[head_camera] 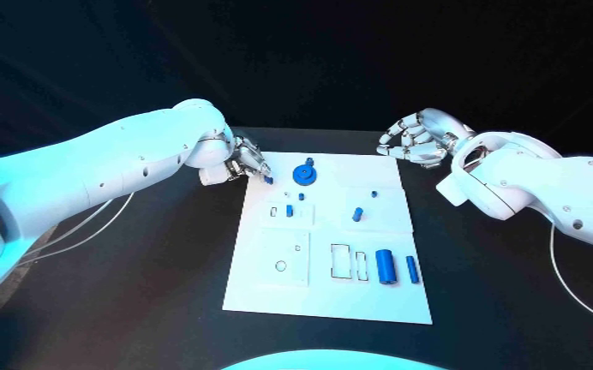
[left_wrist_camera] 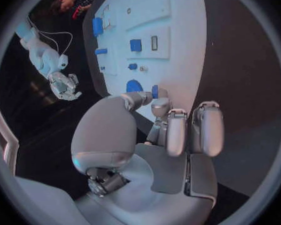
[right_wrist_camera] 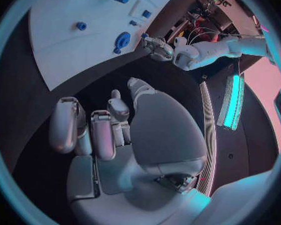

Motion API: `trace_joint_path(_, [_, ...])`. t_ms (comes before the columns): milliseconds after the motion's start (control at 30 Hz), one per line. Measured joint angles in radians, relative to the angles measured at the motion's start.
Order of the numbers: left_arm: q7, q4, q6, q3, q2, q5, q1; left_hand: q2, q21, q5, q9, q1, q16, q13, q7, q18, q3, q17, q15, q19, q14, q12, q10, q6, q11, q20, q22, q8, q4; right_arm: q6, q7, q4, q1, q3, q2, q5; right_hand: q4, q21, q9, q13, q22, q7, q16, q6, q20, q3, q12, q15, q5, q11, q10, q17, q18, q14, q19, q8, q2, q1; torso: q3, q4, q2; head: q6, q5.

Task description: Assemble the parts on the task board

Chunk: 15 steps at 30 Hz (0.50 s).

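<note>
The white task board (head_camera: 371,301) lies in the middle of the black table. My left hand (head_camera: 241,163) hovers at the board's far left corner and pinches a small blue part (left_wrist_camera: 155,91) between thumb and fingertip. Just right of that part a round blue piece (head_camera: 302,173) sits on the board. My right hand (head_camera: 418,140) hangs over the table off the board's far right corner, fingers loosely bent and apart, with nothing in them (right_wrist_camera: 109,130). A large blue cylinder (head_camera: 386,265) and a thinner one (head_camera: 413,269) lie on the near right of the board.
Several small blue pieces (head_camera: 357,213) stand or lie across the board's middle, among outlined slots (head_camera: 341,261) and a hole (head_camera: 280,265). Thin cables (head_camera: 74,224) trail over the table beside my left arm.
</note>
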Motion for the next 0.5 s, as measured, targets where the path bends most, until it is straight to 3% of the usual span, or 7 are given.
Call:
trace_joint_path(100, [0.002, 0.061, -0.017, 0.0, -0.037, 0.012, 0.0, -0.01, 0.002, 0.05, 0.0, -0.018, 0.0, 0.014, -0.003, 0.0, 0.0, 0.0, -0.004, 0.005, -0.003, 0.008, 0.016, 0.01, -0.005, -0.005, 0.0, 0.005, 0.0, 0.0, 0.0, -0.001, 0.0, 0.0, 0.0, 0.0, -0.001, -0.003, 0.0, 0.0, 0.0, 0.0, -0.001, 0.0, 0.0, 0.001, 0.0, 0.0, 0.0, 0.0, 0.0, 0.0, 0.0, 0.0, 0.0, 0.0, 0.0, 0.0, 0.0001, 0.0002, 0.0, 0.0, 0.002])
trace_joint_path(200, [0.005, 0.112, -0.034, 0.0, -0.067, 0.016, 0.0, -0.015, 0.005, 0.077, 0.0, -0.023, 0.0, 0.024, -0.004, 0.0, 0.0, 0.0, -0.007, 0.005, 0.0, 0.017, 0.026, 0.011, -0.009, -0.005, 0.0, 0.005, 0.0, 0.0, 0.0, -0.002, 0.0, 0.0, 0.0, 0.0, -0.001, -0.013, 0.0, -0.004, 0.0, 0.0, -0.005, 0.0, 0.0, 0.001, -0.004, 0.0, 0.0, 0.0, 0.0, 0.0, 0.0, 0.0, -0.001, 0.0, 0.0, 0.0, 0.0001, 0.0, 0.0, 0.0, 0.004])
trace_joint_path(233, [0.007, 0.134, -0.042, 0.001, -0.08, 0.016, 0.0, -0.015, 0.005, 0.083, 0.001, -0.023, 0.0, 0.029, -0.004, 0.0, 0.0, 0.0, -0.01, 0.007, -0.003, 0.016, 0.026, 0.011, -0.009, -0.007, 0.0, 0.005, 0.0, 0.0, 0.0, -0.003, 0.0, 0.0, 0.0, 0.0, -0.001, -0.026, 0.0, -0.006, 0.0, 0.0, -0.014, 0.0, 0.001, 0.001, -0.004, 0.0, 0.0, 0.002, -0.002, 0.0, 0.0, 0.0, -0.011, 0.0, 0.0, 0.0, 0.0001, -0.0001, 0.0, 0.0, 0.005])
trace_joint_path(333, [0.011, 0.184, -0.061, 0.001, -0.109, 0.011, -0.001, -0.016, 0.009, 0.087, 0.022, -0.024, 0.0, 0.039, -0.004, 0.0, 0.0, 0.0, -0.01, 0.009, -0.003, 0.024, 0.034, 0.018, -0.009, -0.009, 0.0, 0.005, 0.0, 0.0, 0.0, -0.004, 0.0, 0.0, -0.001, 0.0, 0.0, -0.084, 0.003, -0.02, 0.0, 0.0, -0.045, 0.0, 0.0, 0.013, -0.021, 0.0, 0.0, 0.001, -0.017, 0.0, 0.024, 0.0, -0.036, 0.004, -0.009, -0.009, 0.0, -0.0007, 0.0, -0.001, 0.007])
trace_joint_path(467, [0.017, 0.236, -0.088, 0.001, -0.139, -0.005, -0.008, -0.018, 0.009, 0.099, 0.023, -0.026, 0.0, 0.047, -0.002, 0.0, -0.003, 0.0, -0.01, 0.013, -0.003, 0.029, 0.037, 0.02, -0.012, -0.013, 0.0, 0.005, -0.003, -0.001, 0.001, -0.005, 0.0, 0.0, -0.002, 0.0, -0.001, -0.146, 0.005, -0.053, 0.0, 0.0, -0.079, 0.0, 0.0, 0.029, -0.052, 0.0, 0.0, 0.001, -0.043, -0.017, 0.024, 0.0, -0.065, 0.004, -0.014, -0.014, -0.0006, -0.001, 0.001, -0.002, 0.008])
trace_joint_path(500, [0.018, 0.246, -0.094, 0.0, -0.144, -0.01, -0.01, -0.018, 0.011, 0.102, 0.023, -0.026, 0.0, 0.048, -0.002, 0.0, -0.003, 0.0, -0.01, 0.013, -0.003, 0.03, 0.041, 0.024, -0.012, -0.012, 0.0, 0.005, -0.003, -0.001, 0.001, -0.006, 0.0, 0.0, -0.002, 0.0, -0.001, -0.171, 0.007, -0.068, 0.0, 0.0, -0.093, 0.0, -0.001, 0.034, -0.066, 0.0, 0.0, 0.001, -0.053, -0.032, 0.031, 0.0, -0.075, 0.004, -0.015, -0.015, -0.0006, -0.0009, 0.001, -0.003, 0.008])
